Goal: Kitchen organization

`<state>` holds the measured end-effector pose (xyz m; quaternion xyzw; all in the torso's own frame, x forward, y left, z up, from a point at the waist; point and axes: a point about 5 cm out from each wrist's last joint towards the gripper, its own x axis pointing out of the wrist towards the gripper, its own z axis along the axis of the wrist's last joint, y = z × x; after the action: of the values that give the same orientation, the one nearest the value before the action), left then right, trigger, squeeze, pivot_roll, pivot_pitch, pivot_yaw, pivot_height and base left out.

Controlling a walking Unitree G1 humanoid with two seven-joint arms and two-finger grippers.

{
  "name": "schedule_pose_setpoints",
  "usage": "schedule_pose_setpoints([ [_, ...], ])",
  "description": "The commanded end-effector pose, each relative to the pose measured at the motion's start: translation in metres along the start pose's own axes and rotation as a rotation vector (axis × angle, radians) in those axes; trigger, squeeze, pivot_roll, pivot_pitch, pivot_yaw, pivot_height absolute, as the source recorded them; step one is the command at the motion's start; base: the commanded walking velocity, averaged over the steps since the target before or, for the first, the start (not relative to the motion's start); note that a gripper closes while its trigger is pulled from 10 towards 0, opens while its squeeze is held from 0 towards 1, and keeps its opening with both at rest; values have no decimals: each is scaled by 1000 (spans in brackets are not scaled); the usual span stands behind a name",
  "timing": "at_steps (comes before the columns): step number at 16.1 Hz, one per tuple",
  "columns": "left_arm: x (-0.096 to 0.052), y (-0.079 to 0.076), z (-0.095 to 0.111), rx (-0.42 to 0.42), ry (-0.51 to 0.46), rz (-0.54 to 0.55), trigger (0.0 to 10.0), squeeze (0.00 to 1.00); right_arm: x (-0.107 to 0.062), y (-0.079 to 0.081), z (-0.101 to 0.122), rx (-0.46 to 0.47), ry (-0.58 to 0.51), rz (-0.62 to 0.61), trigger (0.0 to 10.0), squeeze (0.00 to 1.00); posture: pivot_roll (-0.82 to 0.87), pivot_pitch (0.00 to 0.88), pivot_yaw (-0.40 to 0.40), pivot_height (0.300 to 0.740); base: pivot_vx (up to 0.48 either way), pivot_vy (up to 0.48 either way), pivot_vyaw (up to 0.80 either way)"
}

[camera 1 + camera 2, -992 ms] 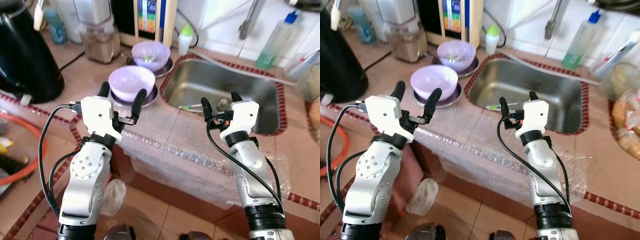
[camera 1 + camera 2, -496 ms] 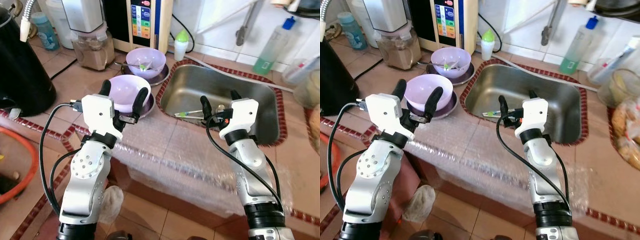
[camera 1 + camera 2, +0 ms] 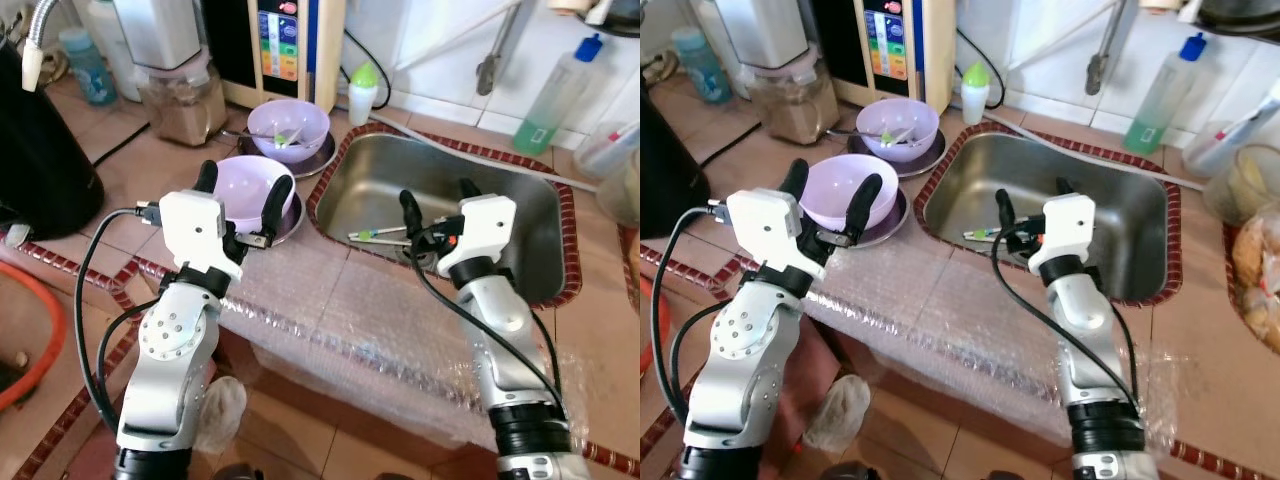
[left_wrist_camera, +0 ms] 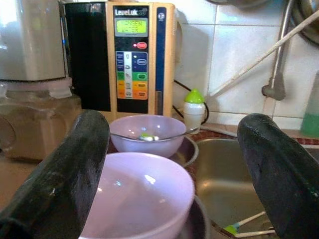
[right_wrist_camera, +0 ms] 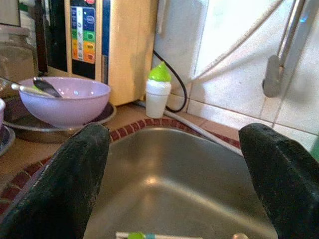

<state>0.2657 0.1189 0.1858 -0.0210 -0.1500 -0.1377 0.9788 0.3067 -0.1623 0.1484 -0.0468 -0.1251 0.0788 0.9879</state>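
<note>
Left gripper [image 3: 240,192]: fingers spread wide, grasping nothing, held above and short of the near lilac bowl [image 3: 252,186] from the front table edge side; contact not evident. Bowl sits empty on a dark plate [image 3: 290,218], just left of the sink [image 3: 540,180] rim.

Right gripper [image 3: 436,202]: fingers likewise parted and empty, poised over the sink's near-left portion. Below it, in the basin, lies a thin utensil with a green part [image 3: 372,235], possibly a toothbrush; too small to tell.

Further back: second lilac bowl [image 3: 288,124] on its own plate, with a spoon and a green scrap inside, near the sink's far-left corner. Behind it a beige appliance with a button panel [image 3: 285,45], a small green-capped bottle [image 3: 362,88], and a jar of brownish contents [image 3: 180,95] at the wall. Green liquid bottle [image 3: 555,95] at the far right.

Judgement: nothing lifted yet. Both bowls remain on the table and the utensil in the sink; organizing appears at its start, with the near bowl the likely first pick.
</note>
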Motion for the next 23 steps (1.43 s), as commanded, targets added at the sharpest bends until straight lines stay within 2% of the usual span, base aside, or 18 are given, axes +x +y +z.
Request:
schedule_pose_setpoints([
  [1,-3,0,1,17,-2,-4,10000,0,2,1,-1,-14,12,-1,10000,0,4,2,-18,740,0,0,0],
  [14,-1,0,2,15,-8,-14,10000,0,1,3,-3,1,13,13,10000,0,3,5,-12,740,297,0,0],
  [18,-5,0,1,9,-7,-7,10000,0,1,5,-6,22,28,21,10000,0,5,9,-13,740,0,0,0],
  [21,-6,2,1,19,-5,17,10000,0,1,6,-9,37,51,29,10000,0,7,14,-15,740,0,0,0],
  [23,-10,10,0,43,4,100,10000,0,1,10,-11,26,64,46,10000,0,9,15,-15,740,0,0,0],
])
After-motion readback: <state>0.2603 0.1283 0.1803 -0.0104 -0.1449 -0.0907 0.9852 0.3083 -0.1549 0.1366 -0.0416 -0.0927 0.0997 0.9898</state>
